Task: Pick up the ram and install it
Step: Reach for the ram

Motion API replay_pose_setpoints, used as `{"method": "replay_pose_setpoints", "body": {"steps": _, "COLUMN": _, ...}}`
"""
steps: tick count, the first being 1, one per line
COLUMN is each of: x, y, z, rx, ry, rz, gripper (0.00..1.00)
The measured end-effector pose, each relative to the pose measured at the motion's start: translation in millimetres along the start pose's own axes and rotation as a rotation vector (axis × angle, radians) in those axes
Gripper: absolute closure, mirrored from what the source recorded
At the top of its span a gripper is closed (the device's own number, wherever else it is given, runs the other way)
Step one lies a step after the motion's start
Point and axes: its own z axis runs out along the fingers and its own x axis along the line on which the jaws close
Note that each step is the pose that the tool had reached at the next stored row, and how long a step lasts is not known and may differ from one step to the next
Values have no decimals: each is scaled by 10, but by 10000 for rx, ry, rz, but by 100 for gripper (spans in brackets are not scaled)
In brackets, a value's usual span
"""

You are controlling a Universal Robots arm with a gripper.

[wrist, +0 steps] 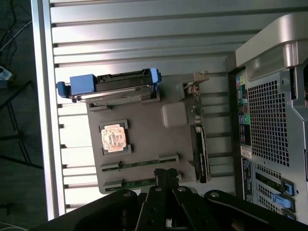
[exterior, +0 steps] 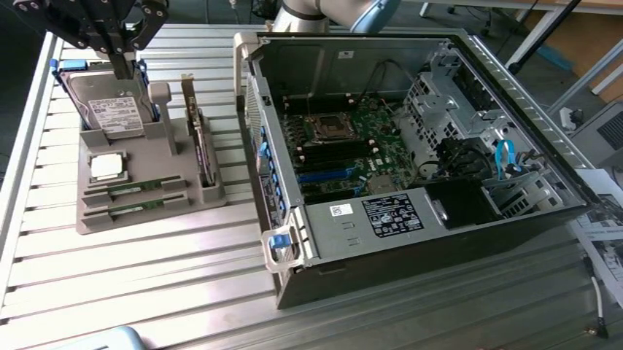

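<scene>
The ram (wrist: 134, 182) nearest the pincer (wrist: 166, 174) is partly covered by it, its detail can't really be made out, and the case (wrist: 269, 120) beside the pincer gets cropped at the edge.

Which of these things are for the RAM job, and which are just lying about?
For the job: ram stick, second ram stick, gripper with jaws shut, open computer case, motherboard.
Lying about: hard drive, processor chip, expansion card.
</scene>
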Motion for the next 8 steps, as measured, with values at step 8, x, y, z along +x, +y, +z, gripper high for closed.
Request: {"method": "replay_pose_setpoints", "body": {"steps": 8, "x": 16, "y": -1, "z": 0, "rx": -1, "ry": 2, "rz": -42, "gripper": 89}}
